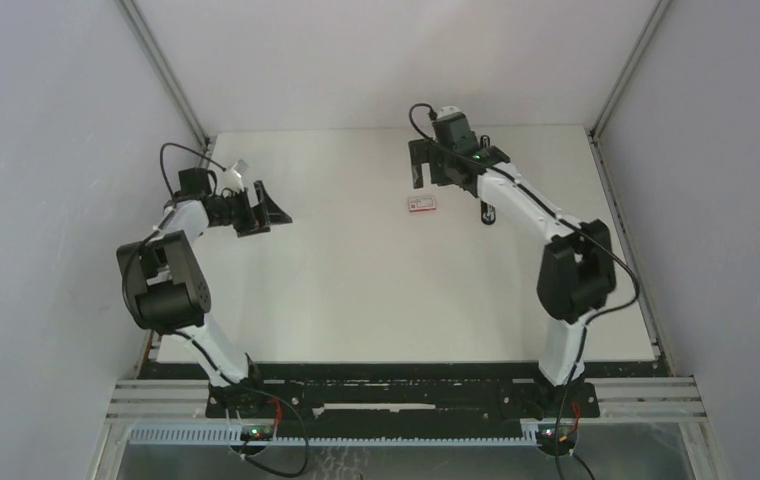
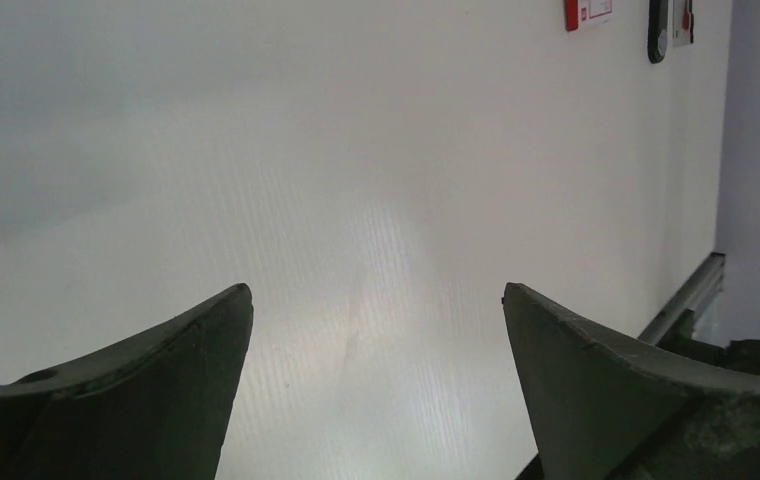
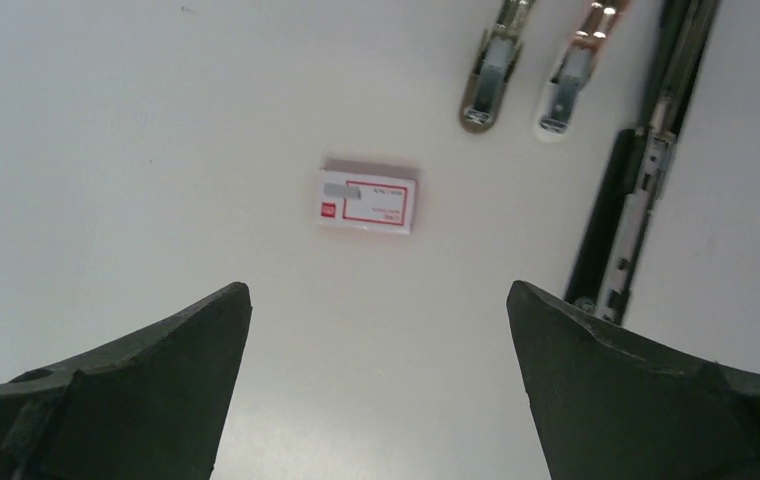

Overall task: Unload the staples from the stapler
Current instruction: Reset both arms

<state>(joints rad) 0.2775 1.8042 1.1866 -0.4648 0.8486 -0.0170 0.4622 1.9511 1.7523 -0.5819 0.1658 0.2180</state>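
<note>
We see grey walls (image 1: 46, 120) around a white desk (image 1: 356, 290). The left pincer (image 1: 269, 211) gapes wide over bare desk. The right pincer (image 3: 378, 300), equally wide, hangs above a red-printed box (image 3: 368, 200). Beyond it lie an olive stapler (image 3: 493, 75) and a pale stapler (image 3: 568, 85). We cannot make out the staples.
</note>
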